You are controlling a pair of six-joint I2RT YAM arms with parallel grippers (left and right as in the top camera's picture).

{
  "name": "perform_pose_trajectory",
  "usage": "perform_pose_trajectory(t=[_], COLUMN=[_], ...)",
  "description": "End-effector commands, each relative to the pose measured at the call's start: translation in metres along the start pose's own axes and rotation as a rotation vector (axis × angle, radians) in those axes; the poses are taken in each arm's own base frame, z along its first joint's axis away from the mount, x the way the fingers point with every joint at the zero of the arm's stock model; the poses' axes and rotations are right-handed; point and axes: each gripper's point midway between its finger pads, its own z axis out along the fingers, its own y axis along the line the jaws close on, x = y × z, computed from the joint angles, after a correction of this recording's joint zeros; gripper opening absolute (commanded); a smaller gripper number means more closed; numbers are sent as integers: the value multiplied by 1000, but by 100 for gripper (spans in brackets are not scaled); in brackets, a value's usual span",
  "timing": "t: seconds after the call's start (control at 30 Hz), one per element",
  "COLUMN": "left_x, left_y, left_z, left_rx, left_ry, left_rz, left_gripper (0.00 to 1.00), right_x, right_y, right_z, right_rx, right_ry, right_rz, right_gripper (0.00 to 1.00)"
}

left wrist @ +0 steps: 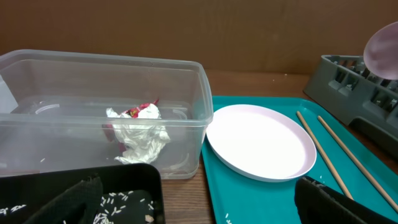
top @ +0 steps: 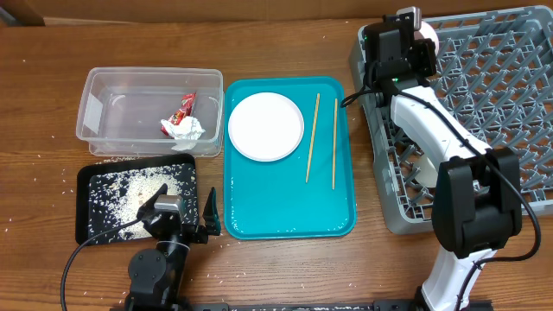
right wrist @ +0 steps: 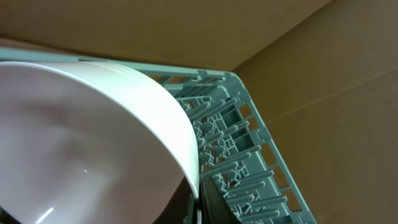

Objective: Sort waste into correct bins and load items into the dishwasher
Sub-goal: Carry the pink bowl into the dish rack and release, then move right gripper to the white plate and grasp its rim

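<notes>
Right hand [top: 416,36], outstretched, holds small pale pink bowl [right wrist: 93,137] over dish rack [top: 510,69].

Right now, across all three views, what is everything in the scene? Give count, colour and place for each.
clear tub: one, clear, far left of the table
wrapper: one, red and white, crumpled, inside the clear tub
black tray: one, black, on the near side of the tub
rice grains: many, white, in the black tray, some loose on the table
teal tray: one, teal, centre
plate: one, white, on the teal tray
chopsticks: two, wooden, on the teal tray, right of the plate
dish rack: one, grey, right
pale pink bowl: one, held over the rack's corner
white object: one, in the rack, mostly hidden
table: one, brown wood
left gripper: open, by the black tray
right gripper: shut on the pale pink bowl
</notes>
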Motion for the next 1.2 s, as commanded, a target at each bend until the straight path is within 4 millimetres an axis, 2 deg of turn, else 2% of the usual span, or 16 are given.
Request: perform_pose_trajectory(t=[0.0,0.23,0.53,0.73,0.83,0.9,1.0,1.07,1.13,1.17], left_x=[-1,-1,-1,-1,-1,-1,-1,-1,-1,-1], left_y=[1,1,1,1,1,1,1,1,1,1], left_z=[0,0,0,0,0,0,0,0,0,0], left_rx=[-2,-2,-2,-2,-2,-2,-2,-2,-2,-2], left_ry=[-7,-7,-7,-7,-7,-7,-7,-7,-7,-7], left_rz=[-1,-1,-1,-1,-1,-1,-1,-1,-1,-1], left_gripper=[100,100,100,100,100,100,100,100,100,100], right_x=[11,24,9,-13,-20,-14,12,31,44,50], right_y=[6,22,46,36,45,65,102,126,141,147], right_z=[4,-19,-72,-108,-144,-175,-229,-271,-301,-310], right_rx=[14,-2,-48,-113,-297,-514,-898,-1167,-1336,-1381], right_ry=[29,62,-19,-87,-112,-82,64,229,378,449], right_rz=[-33,-126,-190,-157,-136,-100,-28,41,97,126], right_gripper=[4,4,37,51,57,61,69,69,67,65])
